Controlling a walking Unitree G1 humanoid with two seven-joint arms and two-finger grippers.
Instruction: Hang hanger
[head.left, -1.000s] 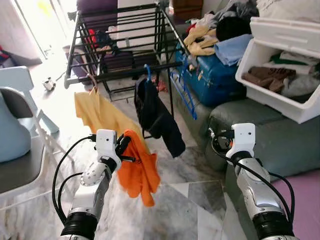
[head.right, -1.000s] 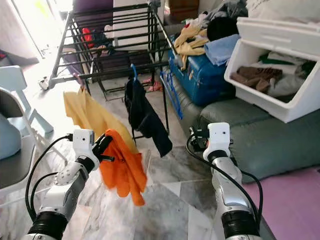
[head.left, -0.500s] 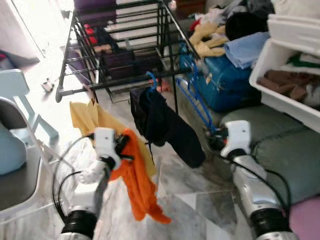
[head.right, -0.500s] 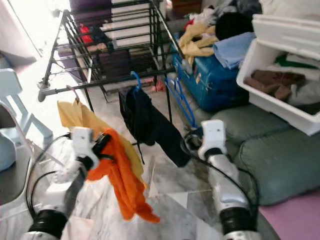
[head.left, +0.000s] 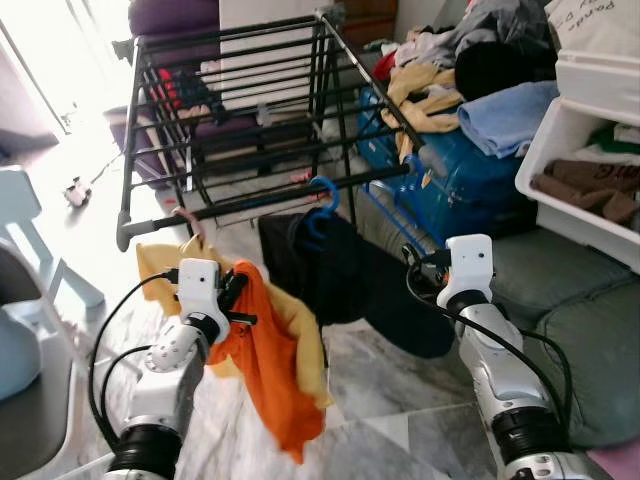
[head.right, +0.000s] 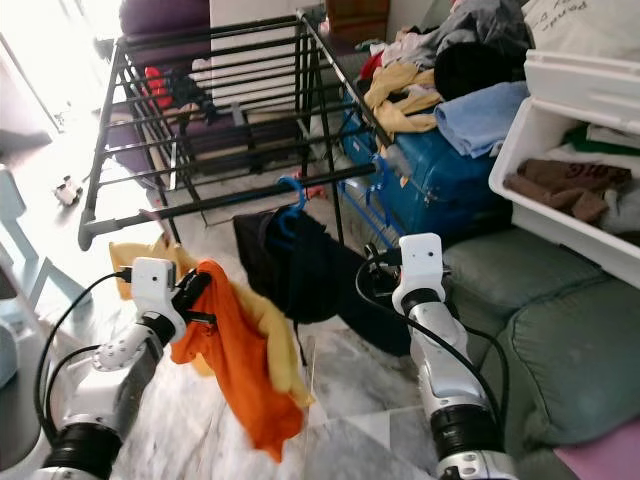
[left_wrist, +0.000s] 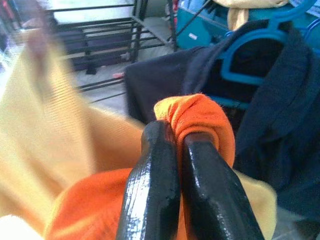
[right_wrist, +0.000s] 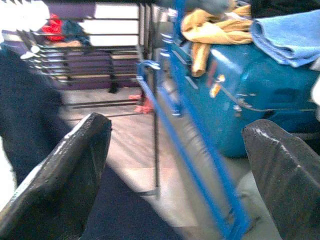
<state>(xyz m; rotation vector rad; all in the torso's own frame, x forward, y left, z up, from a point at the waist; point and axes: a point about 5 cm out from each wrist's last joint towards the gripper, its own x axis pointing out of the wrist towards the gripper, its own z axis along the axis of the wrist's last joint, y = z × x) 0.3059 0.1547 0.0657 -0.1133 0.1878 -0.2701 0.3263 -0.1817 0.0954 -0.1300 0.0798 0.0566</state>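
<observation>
In front of the black drying rack (head.left: 250, 120), our left gripper (left_wrist: 172, 150) has its jaws clamped on the orange shirt (head.left: 275, 375), just beside the yellow shirt (head.left: 300, 330) and dark top on a blue hanger (head.left: 322, 205). Our right gripper (right_wrist: 175, 165) has its jaws wide open, holding nothing.

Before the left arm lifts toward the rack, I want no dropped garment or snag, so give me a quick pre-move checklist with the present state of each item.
1. Left gripper shut on the orange garment: ok.
2. Hanger hook on the orange garment seen and facing the rail: cannot tell.
3. Free stretch on the front rail between the yellow garment and the blue hanger: ok.
4. Orange garment apart from the yellow garment: not ok, they overlap.
5. Right gripper open, holding nothing: ok.
</observation>
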